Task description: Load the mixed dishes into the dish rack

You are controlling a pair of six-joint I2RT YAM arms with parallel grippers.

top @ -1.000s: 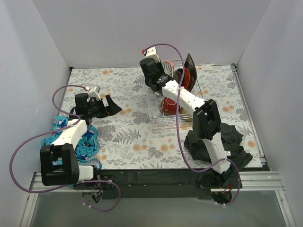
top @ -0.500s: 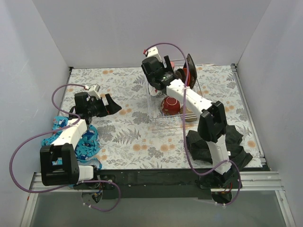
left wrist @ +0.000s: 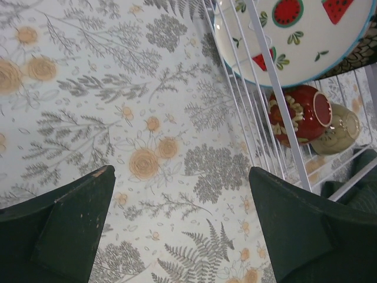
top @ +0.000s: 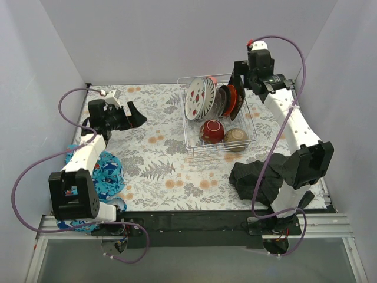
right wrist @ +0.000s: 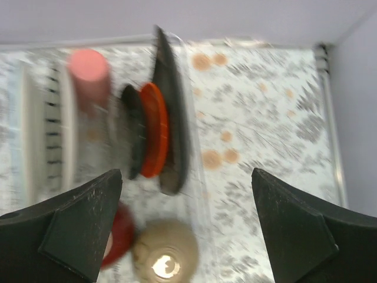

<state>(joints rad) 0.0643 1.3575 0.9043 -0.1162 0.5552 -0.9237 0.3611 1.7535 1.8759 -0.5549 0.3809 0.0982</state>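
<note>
All the dishes in view sit in the dish rack (top: 185, 127), which stands toward the far right of the flowered surface (top: 159, 153); a white plate (top: 197, 97) with red marks stands on edge at the rack's left end, then darker plates, an orange plate (right wrist: 154, 130), and a tall black plate (right wrist: 171, 118) leaning at the right end; a pink cup (right wrist: 88, 71) shows behind them in the blurred right wrist view; a red bowl (top: 211, 131) and a tan bowl (top: 235, 138) lie side by side in the near part of the rack.

The right hand (right wrist: 185, 174) hangs above the far right end of the rack, near the black plate, its fingers spread wide and holding nothing; the left hand (left wrist: 179, 174) hovers over bare surface well to the left of the rack, also spread wide and empty.

No dish shows loose on the surface; a black cloth (top: 265, 177) lies near the right arm's base and a blue cloth (top: 100, 174) near the left one; whether either hides a dish cannot be told.

By my reading the loading is done or all but done, with no dish in hand; the next move calls for lifting the right hand clear of the rack without brushing the leaning black plate, which looks the likeliest piece to tip; after that, a check around the cloths for any leftover dish.
</note>
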